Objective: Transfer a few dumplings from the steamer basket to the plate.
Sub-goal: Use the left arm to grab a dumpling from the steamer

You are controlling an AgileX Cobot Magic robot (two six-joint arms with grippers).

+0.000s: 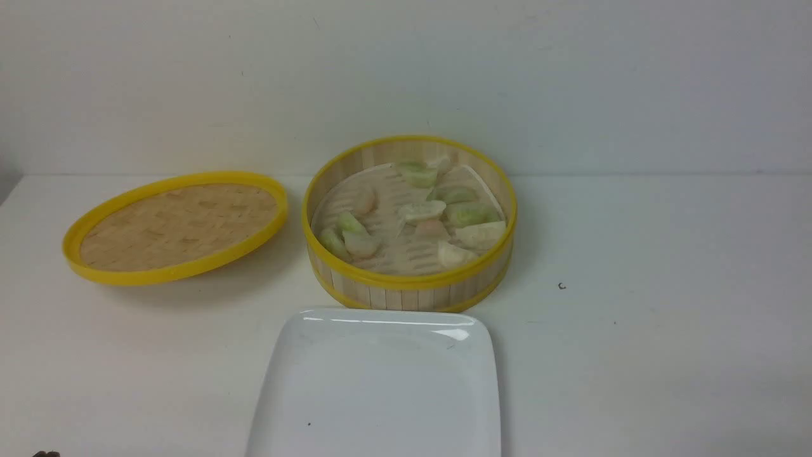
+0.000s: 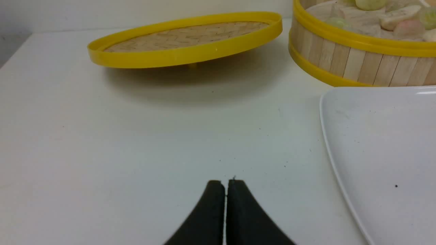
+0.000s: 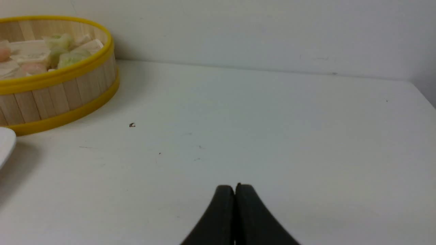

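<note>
Plate [image 1: 380, 393] bare, just in front of steamer basket [image 1: 406, 295]; dumplings [image 1: 469, 214] all crowded inside it. Left pincer [image 2: 225, 185] and right pincer [image 3: 235, 190] both clenched, empty, over counter [image 2: 136, 136]. Risk: deep wall snags approach; soft crowded dumplings likely slip or squash.

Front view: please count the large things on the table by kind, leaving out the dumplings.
steamer basket: 1
lid: 1
plate: 1
Total: 3
</note>
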